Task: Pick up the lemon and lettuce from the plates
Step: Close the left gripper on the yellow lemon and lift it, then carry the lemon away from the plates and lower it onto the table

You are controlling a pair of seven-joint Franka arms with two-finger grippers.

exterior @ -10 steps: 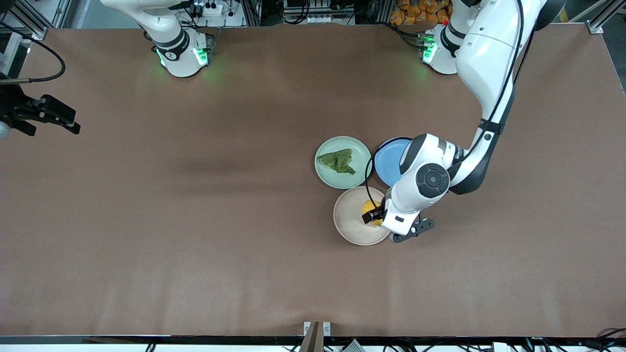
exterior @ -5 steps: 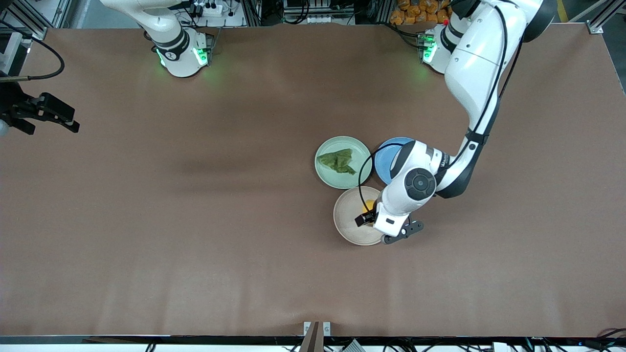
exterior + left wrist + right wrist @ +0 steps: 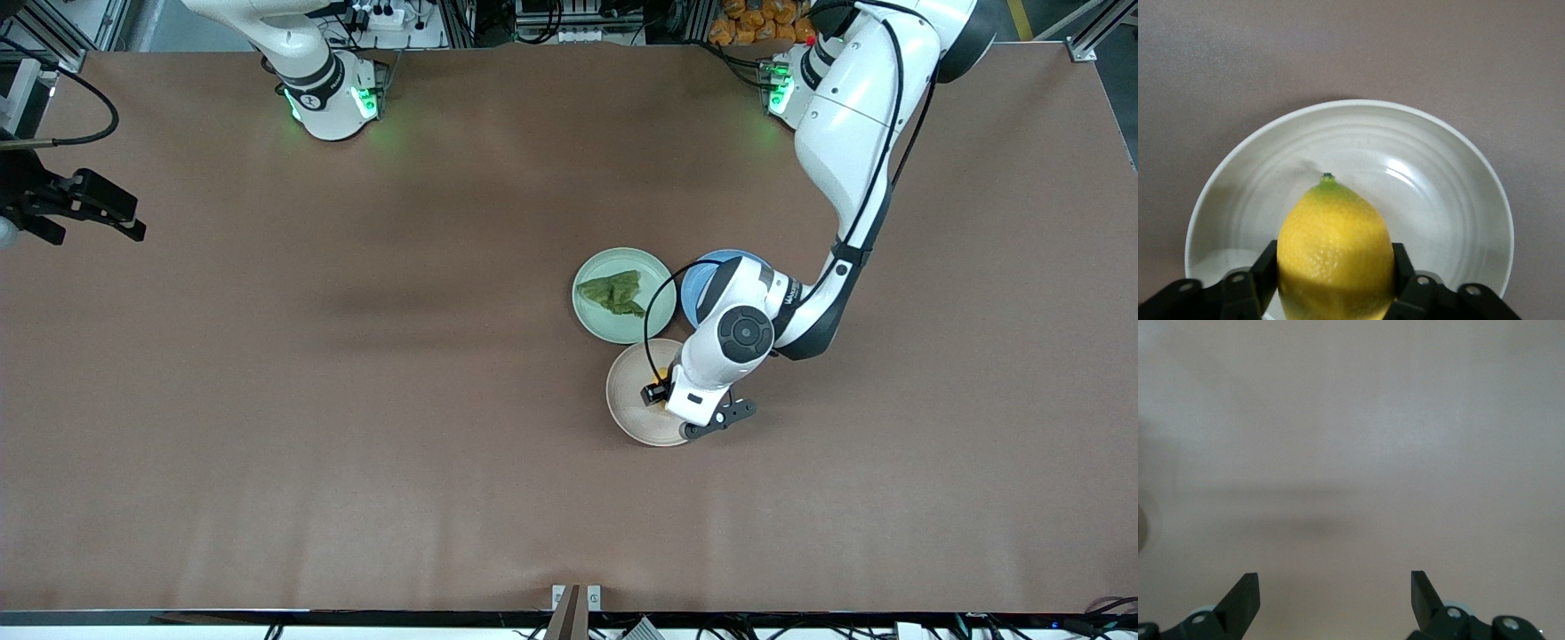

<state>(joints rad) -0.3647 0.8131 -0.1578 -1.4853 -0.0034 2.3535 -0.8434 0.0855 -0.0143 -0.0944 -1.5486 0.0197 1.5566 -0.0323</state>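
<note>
Since a second ago the left arm's wrist has shifted toward the right arm's end of the table and now covers more of the beige plate [image 3: 633,411], so only a sliver of the lemon [image 3: 661,406] shows in the front view. From the left wrist view, the left gripper [image 3: 1335,283] has its black fingers [image 3: 1265,270] pressed against both flanks of the lemon [image 3: 1335,257], set about as wide as the fruit's girth. The lemon's long axis runs straight out from between the fingers, its green-tipped pointed end leading, over the middle of the beige plate [image 3: 1451,200]; whether its underside touches the plate cannot be told.

The lettuce [image 3: 613,293] lies in the mint green plate [image 3: 591,317], which sits just beside the beige plate and farther from the front camera, next to a blue plate [image 3: 695,300] partly under the arm.

The right gripper [image 3: 1335,600] waits over bare table at its own end, fingers [image 3: 1241,597] spread wide and holding nothing.
</note>
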